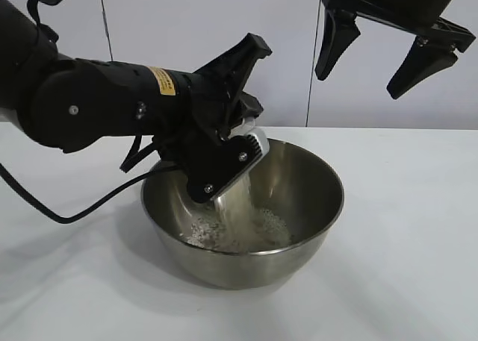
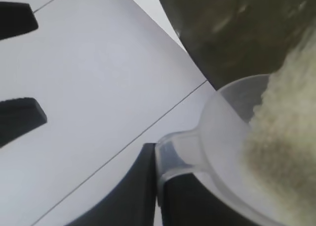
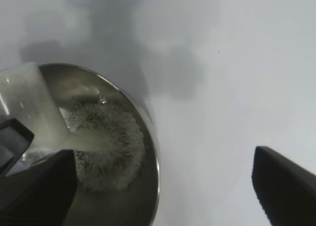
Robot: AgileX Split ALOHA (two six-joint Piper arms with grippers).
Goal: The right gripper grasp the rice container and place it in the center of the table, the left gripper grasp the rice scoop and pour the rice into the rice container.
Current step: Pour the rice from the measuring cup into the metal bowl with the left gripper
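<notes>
From outside, the left claw [image 1: 224, 151], clamped on the rice scoop [image 1: 250, 148], pours rice [image 1: 237, 225] into the rice container [image 1: 299, 251], mid-surface [image 1: 418, 266]. The right claw [image 1: 388, 54] hangs wide open, empty, at one o'clock.

Left wrist: scoop tipped, grains sliding.

Right wrist: heap forming; next, likely empty fully, then level the scoop.

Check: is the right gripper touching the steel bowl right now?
Apart. In the exterior view the right gripper hangs open high above the rice container, with bare wall showing between its fingertips and the rim. Only the left gripper, holding the rice scoop, is over it.

Rice scoop [image 1: 250, 151] tipped over steel rice container [image 1: 299, 240]
Rice [image 1: 239, 229] streams from the clear cup into a heap inside the bowl.
</notes>
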